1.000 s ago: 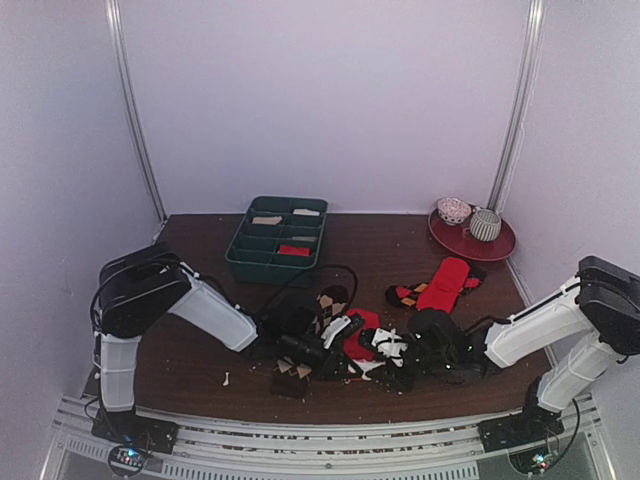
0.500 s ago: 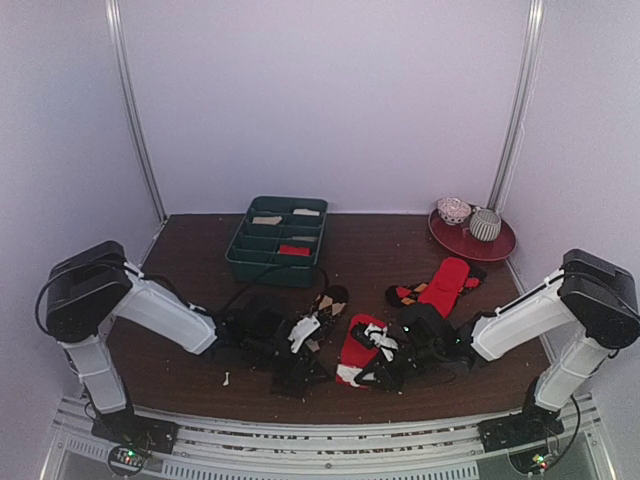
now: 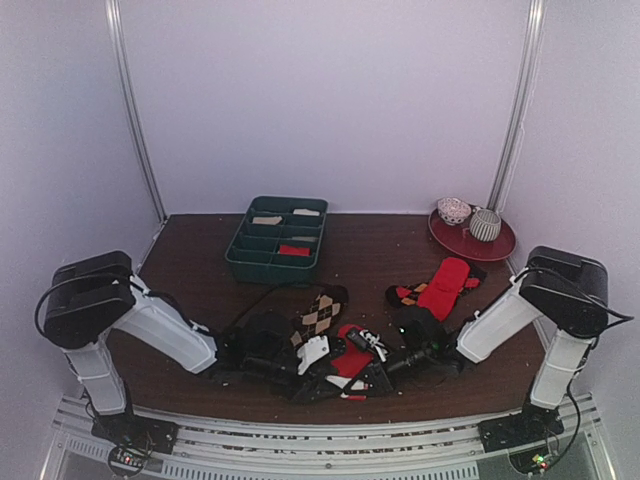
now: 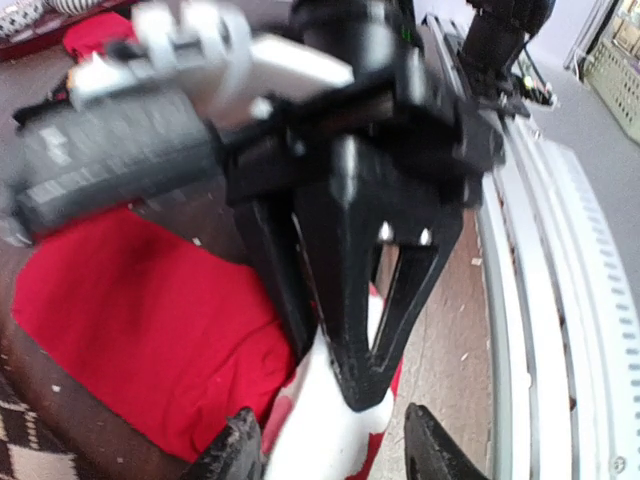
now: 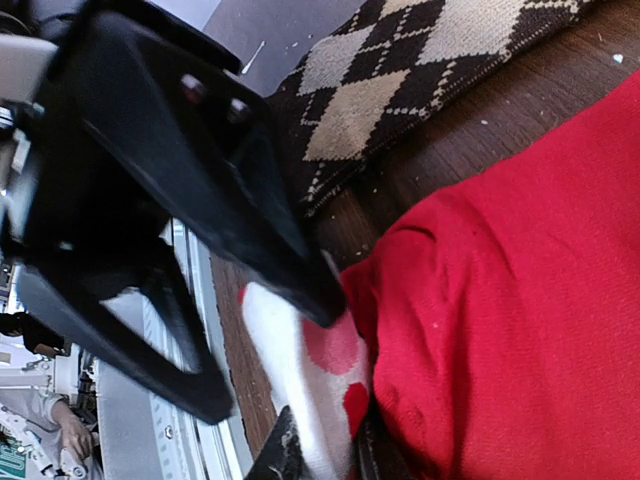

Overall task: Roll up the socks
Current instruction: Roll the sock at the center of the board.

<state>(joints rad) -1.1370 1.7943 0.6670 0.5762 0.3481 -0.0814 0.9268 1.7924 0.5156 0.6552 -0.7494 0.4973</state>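
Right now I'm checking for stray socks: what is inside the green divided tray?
The green divided plastic tray holds a small red piece in a right compartment and two pale pieces in far ones. The other compartments look dark; their bottoms cannot be made out.

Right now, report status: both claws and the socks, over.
Left claw open, straddling the white cuff. Right claw shut on red sock at that cuff. Argyle sock flat alongside. Claws crowded together.

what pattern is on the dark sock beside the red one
The dark sock has tan argyle diamonds; clearest in right wrist view.
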